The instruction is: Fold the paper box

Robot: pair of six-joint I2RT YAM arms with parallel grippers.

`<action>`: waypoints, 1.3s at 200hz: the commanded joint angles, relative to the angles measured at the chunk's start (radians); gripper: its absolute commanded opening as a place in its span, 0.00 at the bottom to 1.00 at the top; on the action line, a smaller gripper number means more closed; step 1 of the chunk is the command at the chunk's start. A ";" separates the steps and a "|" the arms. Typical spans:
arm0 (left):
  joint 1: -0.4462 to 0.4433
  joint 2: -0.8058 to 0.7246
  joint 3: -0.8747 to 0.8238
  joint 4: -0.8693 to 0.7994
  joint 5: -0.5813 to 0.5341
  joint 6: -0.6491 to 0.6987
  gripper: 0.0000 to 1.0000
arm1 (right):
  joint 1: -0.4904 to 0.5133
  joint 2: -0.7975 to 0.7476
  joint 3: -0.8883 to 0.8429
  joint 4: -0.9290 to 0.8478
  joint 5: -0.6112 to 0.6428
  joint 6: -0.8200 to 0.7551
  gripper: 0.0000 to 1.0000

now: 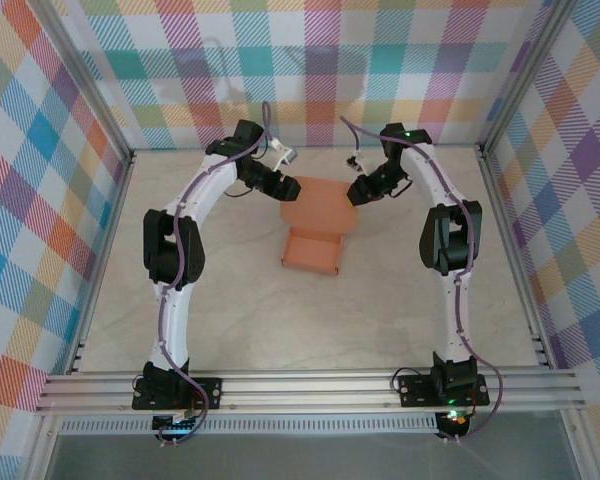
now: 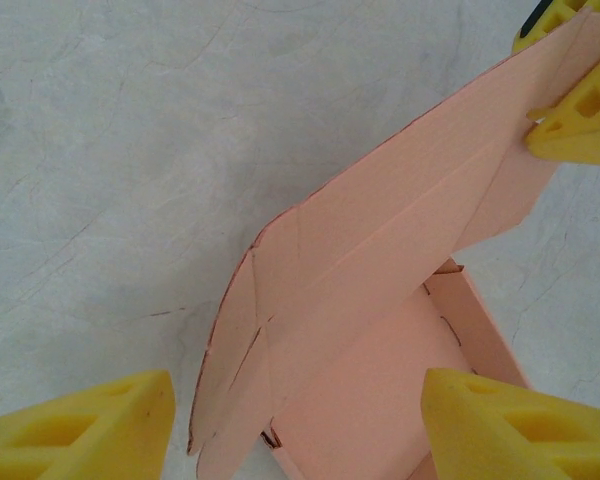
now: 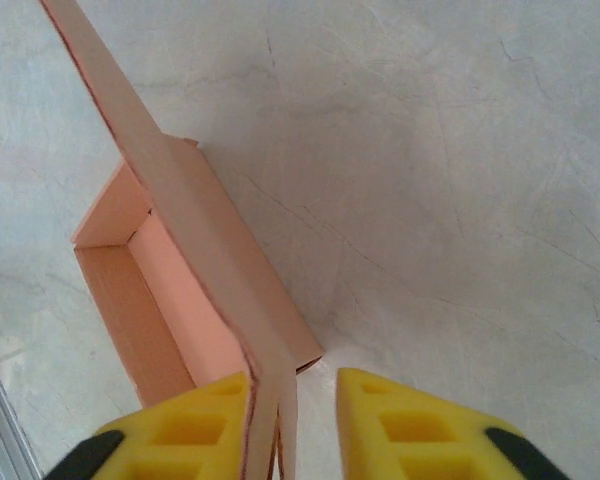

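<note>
Right gripper (image 3: 292,388) ajar astride paper box (image 3: 170,280) | left gripper (image 2: 295,390) released | opens upward, long axis left-right

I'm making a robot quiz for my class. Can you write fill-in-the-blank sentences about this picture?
1. The left pincer is wide ____.
2. The right pincer has ____ fingers.
3. The flap of the paper box sits ____ those fingers.
Missing words: open, yellow, between.
</note>
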 commanded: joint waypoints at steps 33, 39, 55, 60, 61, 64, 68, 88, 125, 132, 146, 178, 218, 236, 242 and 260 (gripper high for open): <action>0.015 0.005 0.017 -0.027 0.023 0.023 0.66 | 0.007 -0.046 0.007 -0.032 -0.022 -0.019 0.16; 0.015 0.004 0.016 -0.025 0.023 0.023 0.66 | 0.006 -0.048 0.007 -0.032 -0.022 -0.019 0.10; 0.015 0.004 0.015 -0.023 0.023 0.023 0.66 | 0.007 -0.051 0.007 -0.036 -0.019 -0.021 0.00; 0.015 0.004 0.014 -0.022 0.022 0.023 0.66 | 0.007 -0.051 0.007 -0.038 -0.017 -0.022 0.00; 0.015 0.004 0.014 -0.022 0.022 0.023 0.66 | 0.008 -0.051 0.008 -0.038 -0.016 -0.022 0.00; 0.015 0.004 0.014 -0.022 0.022 0.023 0.66 | 0.008 -0.051 0.007 -0.038 -0.016 -0.022 0.00; 0.015 0.003 0.014 -0.022 0.019 0.022 0.66 | 0.009 -0.053 0.006 -0.040 -0.015 -0.024 0.00; 0.015 0.004 0.017 -0.021 0.000 0.027 0.65 | 0.015 -0.060 0.000 -0.040 0.000 -0.036 0.00; 0.027 0.017 0.051 -0.078 0.001 0.079 0.51 | 0.025 -0.091 -0.030 -0.024 0.023 -0.071 0.00; 0.029 0.019 0.052 -0.088 0.006 0.090 0.48 | 0.025 -0.095 -0.032 -0.020 0.022 -0.073 0.00; 0.029 0.021 0.045 -0.109 0.007 0.118 0.45 | 0.026 -0.100 -0.033 -0.017 0.018 -0.078 0.00; 0.030 0.027 0.045 -0.143 0.012 0.174 0.41 | 0.025 -0.101 -0.034 -0.020 0.001 -0.091 0.00; 0.030 0.042 0.050 -0.146 -0.009 0.173 0.35 | 0.029 -0.099 -0.031 -0.023 -0.010 -0.097 0.00; 0.030 0.045 0.052 -0.136 -0.026 0.161 0.38 | 0.030 -0.098 -0.031 -0.027 -0.013 -0.102 0.00; 0.032 0.047 0.052 -0.132 -0.029 0.159 0.38 | 0.029 -0.099 -0.031 -0.028 -0.015 -0.103 0.00; 0.032 0.048 0.056 -0.127 -0.021 0.152 0.32 | 0.029 -0.096 -0.031 -0.026 -0.011 -0.103 0.00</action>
